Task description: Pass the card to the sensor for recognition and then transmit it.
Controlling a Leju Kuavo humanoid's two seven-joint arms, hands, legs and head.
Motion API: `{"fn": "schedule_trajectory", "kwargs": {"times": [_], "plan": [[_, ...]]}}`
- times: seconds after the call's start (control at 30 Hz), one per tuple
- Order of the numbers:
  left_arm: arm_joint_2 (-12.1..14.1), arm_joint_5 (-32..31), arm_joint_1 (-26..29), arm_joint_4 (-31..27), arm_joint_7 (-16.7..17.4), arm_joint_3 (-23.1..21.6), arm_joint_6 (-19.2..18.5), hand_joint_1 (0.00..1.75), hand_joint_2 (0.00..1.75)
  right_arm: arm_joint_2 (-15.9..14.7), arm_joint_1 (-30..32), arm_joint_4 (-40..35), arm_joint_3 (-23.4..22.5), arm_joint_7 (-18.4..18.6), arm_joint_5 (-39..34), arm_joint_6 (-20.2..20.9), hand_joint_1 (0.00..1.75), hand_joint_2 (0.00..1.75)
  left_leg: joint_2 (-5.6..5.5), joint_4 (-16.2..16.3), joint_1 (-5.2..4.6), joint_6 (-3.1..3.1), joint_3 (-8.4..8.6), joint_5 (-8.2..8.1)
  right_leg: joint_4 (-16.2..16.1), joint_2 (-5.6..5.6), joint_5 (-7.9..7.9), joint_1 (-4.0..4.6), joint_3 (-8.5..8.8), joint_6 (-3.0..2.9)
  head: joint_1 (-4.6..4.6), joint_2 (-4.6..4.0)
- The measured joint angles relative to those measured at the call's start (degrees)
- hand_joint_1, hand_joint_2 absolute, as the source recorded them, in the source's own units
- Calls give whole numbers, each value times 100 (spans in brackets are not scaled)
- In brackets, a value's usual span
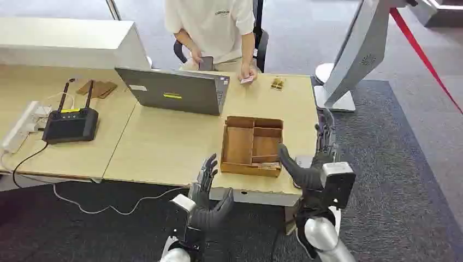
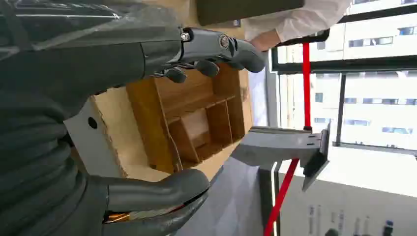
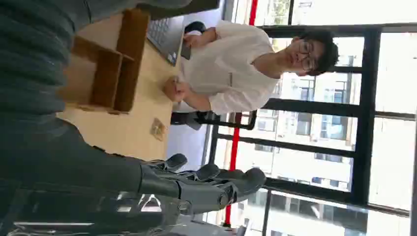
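Note:
A small pink card (image 1: 247, 79) lies at the table's far edge under the fingers of a person (image 1: 214, 27) in a white shirt, who is seen again in the right wrist view (image 3: 241, 64). A flat grey device (image 1: 302, 161) sits at the table's front right corner, partly hidden by my right hand (image 1: 315, 164). That hand is raised over the corner, fingers spread, holding nothing. My left hand (image 1: 209, 192) is raised at the table's front edge, fingers apart and empty. The left hand's fingers (image 2: 211, 49) reach toward the wooden tray (image 2: 147, 113).
A wooden tray (image 1: 238, 146) with compartments stands near the front right of the table (image 1: 164, 147). Behind it is an open laptop (image 1: 173, 90). A black controller (image 1: 71, 124) and a power strip (image 1: 22, 124) lie at the left. A white stand (image 1: 355, 54) rises right of the table.

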Motion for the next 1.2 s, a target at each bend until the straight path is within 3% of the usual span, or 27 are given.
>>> {"fn": "schedule_trajectory", "kwargs": {"times": [0.13,0.27,0.47,0.57,0.7,1.2], "plan": [[-72,53,-67,83,-2,-11,-127,0,175,-26,-648,407,2,460,786,24,0,175,-1,0,0,0,-4,1,3,0,3,0,0,-1,0,0],[-171,112,-189,199,-13,-39,-298,0,175,13,-1525,1306,33,799,1842,-4,0,175,-5,0,1,-1,-4,2,4,-1,3,1,0,-1,2,0],[-282,170,-319,374,-15,-81,-499,0,175,177,-2421,2764,238,1684,3415,20,0,175,-9,0,1,-1,-7,2,4,-2,2,1,-1,0,0,0],[-313,168,-348,439,-7,-107,-603,0,175,225,-2774,3447,436,2349,4303,201,0,175,-9,0,1,-1,-8,1,4,-2,2,1,-3,0,0,0],[-357,157,-380,498,24,-111,-643,0,175,276,-3118,4051,726,2877,5109,449,0,175,-10,0,0,-1,-9,1,3,-3,0,0,-3,1,0,0],[-389,142,-384,619,92,-153,-638,0,175,372,-3484,5052,1246,3115,5380,667,0,175,-8,1,1,0,-7,1,3,-2,1,1,-3,1,0,0]]}}
